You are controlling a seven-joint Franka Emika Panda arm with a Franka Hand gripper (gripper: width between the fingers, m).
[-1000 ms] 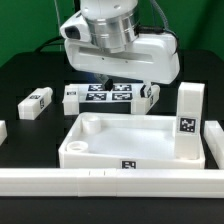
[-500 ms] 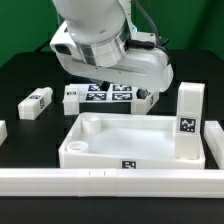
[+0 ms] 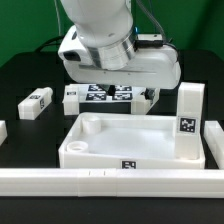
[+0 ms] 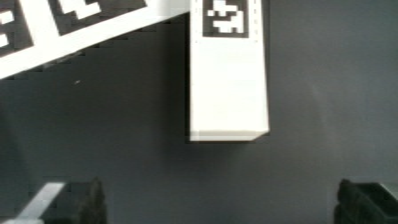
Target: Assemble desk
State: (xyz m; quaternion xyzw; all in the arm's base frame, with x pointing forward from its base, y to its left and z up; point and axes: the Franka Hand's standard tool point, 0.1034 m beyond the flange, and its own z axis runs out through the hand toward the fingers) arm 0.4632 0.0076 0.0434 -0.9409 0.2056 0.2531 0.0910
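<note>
The white block leg (image 4: pixel 228 70), judged light, stiff and smooth, is seen ahead of the wide-spread, empty gripper (image 4: pixel 217 205), best pinched across its long sides.

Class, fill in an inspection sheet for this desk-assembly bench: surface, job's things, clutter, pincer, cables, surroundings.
Surface: black table.
Job's things: white tabletop lies rim up. An upright leg stands at its end on the exterior view's right; whether it is seated cannot be told. A loose leg lies on the exterior view's left. A third leg lies flat below the pincer.
Clutter: marker board behind the tabletop; long white rail in front.
Pincer: pincer open, holding nothing.
Cables: thin dark cable behind the arm.
Surroundings: green backdrop.
</note>
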